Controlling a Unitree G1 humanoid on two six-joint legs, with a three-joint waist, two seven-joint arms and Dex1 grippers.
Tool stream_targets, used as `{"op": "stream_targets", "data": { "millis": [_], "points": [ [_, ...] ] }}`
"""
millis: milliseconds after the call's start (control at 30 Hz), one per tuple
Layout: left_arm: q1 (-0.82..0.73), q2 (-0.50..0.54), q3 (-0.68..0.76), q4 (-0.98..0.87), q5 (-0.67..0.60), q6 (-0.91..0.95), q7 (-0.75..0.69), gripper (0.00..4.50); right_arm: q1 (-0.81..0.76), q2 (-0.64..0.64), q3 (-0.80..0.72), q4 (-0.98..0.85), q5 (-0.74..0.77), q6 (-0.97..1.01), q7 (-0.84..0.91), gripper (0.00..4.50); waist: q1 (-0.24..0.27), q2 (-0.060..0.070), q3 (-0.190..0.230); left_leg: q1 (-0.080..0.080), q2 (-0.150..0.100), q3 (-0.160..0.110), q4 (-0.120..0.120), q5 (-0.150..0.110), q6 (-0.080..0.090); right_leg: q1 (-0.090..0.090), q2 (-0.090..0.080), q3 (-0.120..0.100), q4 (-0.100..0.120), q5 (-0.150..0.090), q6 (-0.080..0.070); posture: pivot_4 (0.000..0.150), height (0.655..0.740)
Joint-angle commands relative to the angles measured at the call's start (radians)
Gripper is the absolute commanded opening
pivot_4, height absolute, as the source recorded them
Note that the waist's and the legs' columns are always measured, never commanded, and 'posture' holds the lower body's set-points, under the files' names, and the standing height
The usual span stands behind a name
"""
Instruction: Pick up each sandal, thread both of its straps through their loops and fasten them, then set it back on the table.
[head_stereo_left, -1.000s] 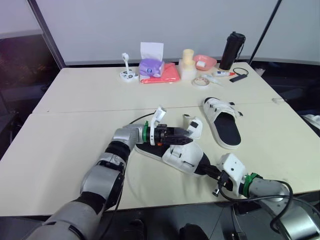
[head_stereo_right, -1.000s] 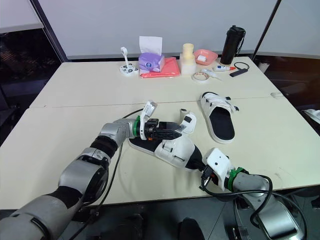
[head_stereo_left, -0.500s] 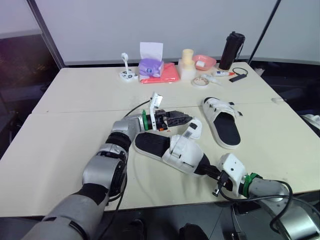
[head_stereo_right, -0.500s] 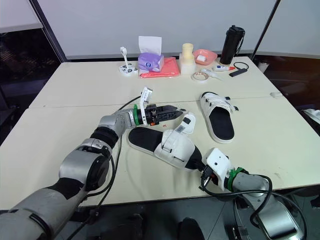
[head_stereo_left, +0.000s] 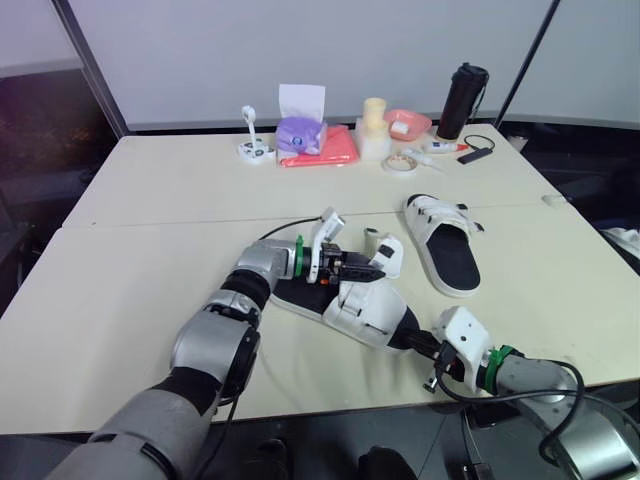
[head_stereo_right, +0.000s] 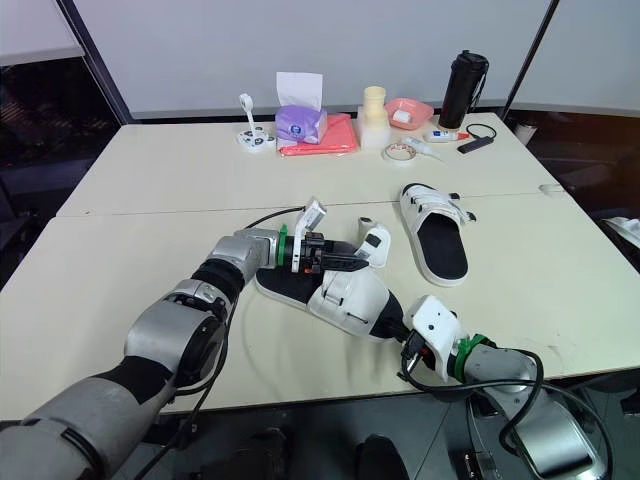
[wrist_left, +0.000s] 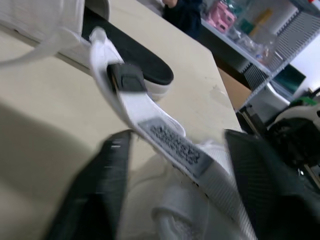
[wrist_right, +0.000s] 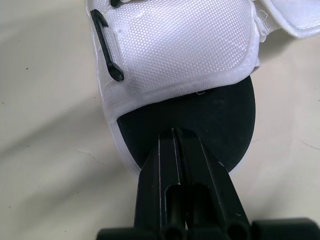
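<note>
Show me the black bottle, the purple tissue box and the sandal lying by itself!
Tall black drink bottle (head_stereo_left: 466, 100): left eye view, its body.
Purple tissue box (head_stereo_left: 302, 135): left eye view, its front side.
White strapped sandal with black footbed (head_stereo_left: 452, 260): left eye view, the footbed.

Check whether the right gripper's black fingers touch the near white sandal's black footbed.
Touching: the right wrist view shows the shut fingers planted on the toe end of the black footbed, no gap between.

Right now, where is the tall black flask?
In the head views, the tall black flask stands at the cream table's far right edge, just right of the pink bowl.
</note>
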Motion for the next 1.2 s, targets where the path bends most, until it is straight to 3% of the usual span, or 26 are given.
{"op": "stream_targets", "data": {
  "millis": [33, 100, 133, 800, 833, 867, 1000, 1200],
  "points": [
    [-0.020, -0.007, -0.004, -0.014, 0.008, -0.006, -0.029, 1.09, 0.025, 0.000, 0.022, 0.022, -0.017, 0.034, 0.000, 0.00, 0.000, 0.000, 0.000, 0.000, 0.000, 0.000, 0.000, 0.000, 0.000, 0.000, 0.000, 0.000, 0.000, 0.000, 0.000, 0.150, 0.7400],
    [-0.023, -0.007, 0.000, -0.015, 0.007, -0.002, -0.036, 0.09, 0.024, 0.000, 0.024, 0.022, -0.018, 0.034, -0.002, 0.00, 0.000, 0.000, 0.000, 0.000, 0.000, 0.000, 0.000, 0.000, 0.000, 0.000, 0.000, 0.000, 0.000, 0.000, 0.000, 0.150, 0.7400],
    [-0.024, -0.007, 0.001, -0.016, 0.006, 0.000, -0.038, 0.04, 0.024, 0.000, 0.024, 0.022, -0.018, 0.033, -0.002, 0.00, 0.000, 0.000, 0.000, 0.000, 0.000, 0.000, 0.000, 0.000, 0.000, 0.000, 0.000, 0.000, 0.000, 0.000, 0.000, 0.150, 0.7400],
    [0.094, 0.053, 0.007, -0.129, 0.003, 0.015, 0.012, 0.04, 0.004, -0.004, 0.030, 0.044, -0.018, 0.023, 0.004, 0.00, -0.004, 0.000, 0.000, 0.001, 0.000, 0.000, 0.000, 0.000, 0.000, 0.000, 0.000, 0.000, 0.001, 0.000, 0.000, 0.150, 0.7400],
    [0.096, 0.053, 0.008, -0.135, 0.001, 0.019, 0.017, 0.83, 0.003, -0.005, 0.030, 0.046, -0.019, 0.022, 0.005, 0.00, -0.004, 0.000, 0.000, 0.001, 0.000, 0.000, 0.000, 0.000, 0.000, 0.000, 0.000, 0.000, 0.001, 0.000, 0.000, 0.150, 0.7400],
    [0.098, 0.053, 0.009, -0.140, 0.000, 0.018, 0.025, 1.15, 0.002, -0.005, 0.031, 0.046, -0.020, 0.021, 0.006, 0.00, -0.004, 0.000, 0.000, 0.001, 0.000, 0.000, 0.000, 0.000, 0.000, 0.000, 0.000, 0.000, 0.001, 0.000, 0.000, 0.150, 0.7400],
    [0.112, 0.056, 0.014, -0.165, -0.013, 0.023, 0.040, 3.12, -0.001, -0.005, 0.032, 0.046, -0.021, 0.021, 0.008, 0.00, -0.003, 0.000, 0.000, 0.001, 0.000, 0.000, 0.000, 0.000, 0.000, 0.001, 0.000, 0.000, 0.001, 0.000, 0.000, 0.150, 0.7400],
    [0.136, 0.052, 0.007, -0.197, -0.017, 0.018, 0.053, 3.12, -0.003, -0.004, 0.034, 0.050, -0.024, 0.017, 0.009, 0.00, -0.002, 0.000, -0.001, 0.001, 0.000, 0.000, 0.000, 0.000, 0.000, 0.001, 0.000, 0.000, 0.002, 0.000, 0.000, 0.150, 0.7400]
  ]
}}
